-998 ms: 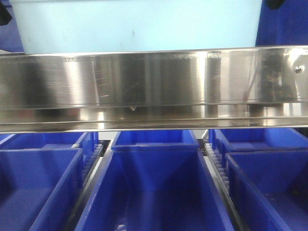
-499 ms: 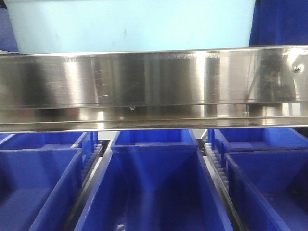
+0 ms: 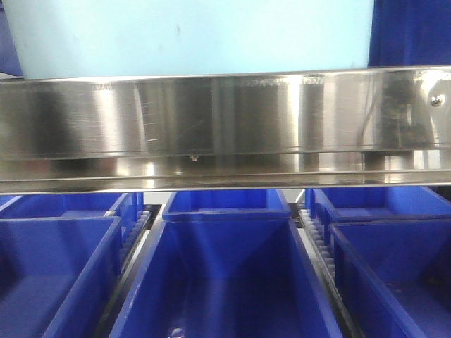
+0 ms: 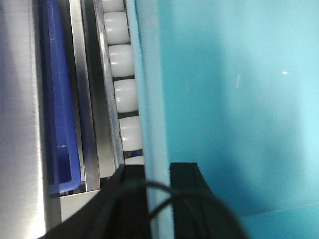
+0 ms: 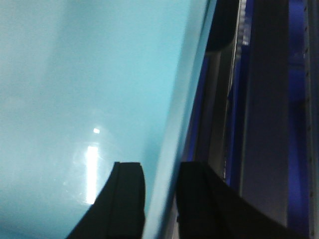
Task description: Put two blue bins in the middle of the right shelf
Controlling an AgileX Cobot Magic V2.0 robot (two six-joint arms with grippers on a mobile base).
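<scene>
Front view, left to right: a pale blue bin (image 3: 190, 35) fills the top of the frame almost edge to edge, on the shelf level above a broad steel rail (image 3: 225, 127); its base is hidden behind that rail, so whether it rests on the shelf cannot be told; darker blue shows just beside each upper corner. Below the rail stand three rows of dark blue bins, the left row (image 3: 56, 274), the centre row (image 3: 225, 274) and the right row (image 3: 394, 274), set apart by two roller tracks (image 3: 134, 236).

Left wrist view, left to right: steel framing, then the rim of a dark blue bin (image 4: 57, 99), then a line of white rollers (image 4: 122, 94) running just beside the outer face of the pale bin's wall; the left gripper (image 4: 158, 172) straddles that wall, one black finger outside and one inside, closed against it; a thin black cable (image 4: 149, 191) loops over the gripper body.

Right wrist view, left to right: the glossy pale blue interior takes most of the frame; the right gripper (image 5: 160, 172) is clamped on the bin's opposite wall, fingers either side; beyond lie dark blue plastic and a steel channel (image 5: 264, 124), both blurred.
</scene>
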